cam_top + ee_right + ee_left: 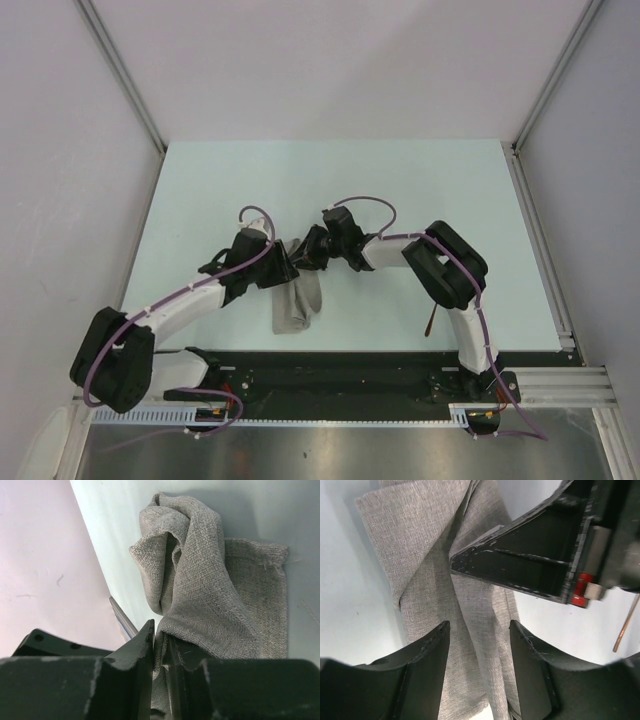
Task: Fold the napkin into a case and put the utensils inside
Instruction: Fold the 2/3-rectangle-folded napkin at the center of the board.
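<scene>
Napkin (pixel 297 305) cloth lies near the middle front of the pale tabletop (pixel 420 190), doubled into a narrow oblong that runs toward the arm bases, with both arms meeting over its far end. The right claw (pixel 159 639) is pinched almost fully closed on a raised fold. The fabric bunches and drapes from its tips in soft rolls, apparently so that one layer lifts and the strip can open into a pocket. The left claw (pixel 479 626) hangs just above the flat part with its jaws parted wide, straddling a diagonal crease and gripping nothing. It looks placed to pin the lower layers while the other pulls. The weave is coarse, matte grey-beige, limp enough to slump wherever it is unsupported. A slim copper fork (pixel 430 322) lies on the tabletop to the right, well apart from the cloth and partly hidden under the right arm; the black piece I cannot find.
</scene>
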Robot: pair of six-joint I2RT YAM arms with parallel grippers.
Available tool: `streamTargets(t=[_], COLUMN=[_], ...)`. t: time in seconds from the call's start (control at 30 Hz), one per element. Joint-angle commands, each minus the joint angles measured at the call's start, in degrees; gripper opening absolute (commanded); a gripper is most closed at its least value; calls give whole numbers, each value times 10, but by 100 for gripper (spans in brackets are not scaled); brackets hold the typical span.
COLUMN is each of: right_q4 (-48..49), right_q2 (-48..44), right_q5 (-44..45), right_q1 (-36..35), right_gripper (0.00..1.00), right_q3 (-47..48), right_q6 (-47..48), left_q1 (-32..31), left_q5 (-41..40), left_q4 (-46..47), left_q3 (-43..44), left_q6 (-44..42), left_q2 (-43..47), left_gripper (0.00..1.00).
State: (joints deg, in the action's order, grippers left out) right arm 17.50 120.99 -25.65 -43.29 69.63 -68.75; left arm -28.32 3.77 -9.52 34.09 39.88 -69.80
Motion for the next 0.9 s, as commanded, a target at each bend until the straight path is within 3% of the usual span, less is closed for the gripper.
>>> streamTargets(t=[0.0, 0.23, 0.37, 0.47, 0.6, 0.73, 0.87], right_q4=[48, 89, 114, 58, -96, -178, -265], right_q2=[-2, -18, -33, -63, -95, -113, -74], right_q5=[15, -1, -23, -25, -1, 41, 36], right_q1=[-6, 0, 7, 18, 36, 56, 63], right_gripper=[20, 24, 37, 46, 54, 55, 49], right_q3=[-5, -30, -41, -23, 12, 18, 59], right_q6=[-19, -14, 19, 105, 223, 297, 359], left_q1=[-3, -3, -3, -3, -3, -3, -3], left_q5=[7, -36, -49, -46, -46, -43, -44], left_q4=[3, -11, -5, 1, 2, 10, 10], left_q3=[24, 37, 34, 30, 27, 24, 24], left_q6=[-18, -13, -12, -9, -10, -7, -4], left_q2=[-38, -65, -57, -60, -64, -67, -63], left_gripper=[54, 39, 26, 21, 19, 18, 18])
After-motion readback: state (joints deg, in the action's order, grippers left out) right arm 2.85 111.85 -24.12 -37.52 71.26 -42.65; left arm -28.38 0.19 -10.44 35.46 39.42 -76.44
